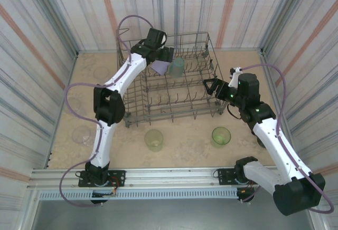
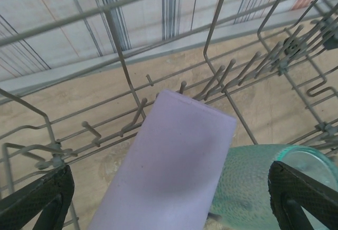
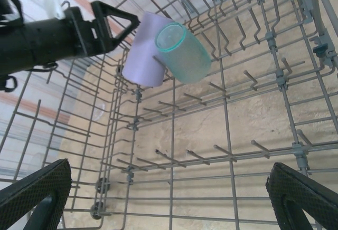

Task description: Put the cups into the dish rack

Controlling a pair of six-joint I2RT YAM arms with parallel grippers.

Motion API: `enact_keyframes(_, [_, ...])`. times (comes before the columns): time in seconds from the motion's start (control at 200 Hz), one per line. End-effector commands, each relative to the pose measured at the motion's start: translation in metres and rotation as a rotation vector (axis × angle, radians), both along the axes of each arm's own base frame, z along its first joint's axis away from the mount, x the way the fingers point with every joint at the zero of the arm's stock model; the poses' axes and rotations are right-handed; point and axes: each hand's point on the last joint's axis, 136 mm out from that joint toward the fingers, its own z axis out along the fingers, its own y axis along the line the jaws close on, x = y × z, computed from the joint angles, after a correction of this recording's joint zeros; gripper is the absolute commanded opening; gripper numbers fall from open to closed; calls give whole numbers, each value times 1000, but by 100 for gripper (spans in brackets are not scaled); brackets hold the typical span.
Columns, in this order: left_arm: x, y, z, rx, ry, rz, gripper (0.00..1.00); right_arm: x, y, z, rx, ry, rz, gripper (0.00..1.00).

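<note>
Lavender cup point(image 3: 142, 56) and teal cup point(image 3: 187, 56) lean on rack point(image 1: 179, 101) tines, propped to stay put; left fingers point(image 2: 37, 198), right fingers point(image 3: 37, 193) spread, empty.

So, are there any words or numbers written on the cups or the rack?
None. No word, number, brand or sign can be read on the lavender cup, the teal cup, the pale yellow-green cup, the brighter yellow-green cup or the dish rack; all look plain.
</note>
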Motion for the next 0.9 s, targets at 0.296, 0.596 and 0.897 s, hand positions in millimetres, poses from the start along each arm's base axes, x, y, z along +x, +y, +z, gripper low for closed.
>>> enact_keyframes(0.296, [11,-13,-21,10,7,-20,93,1,-2,3,-12,-5,-9,99])
enact_keyframes(0.596, [18,-18,-37,46,10,-52,85,1,-3,1,-11,-1,-10,99])
enact_keyframes(0.897, [17,-22,-58,73,43,-89,90,2,-4,2,-5,-4,-11,99])
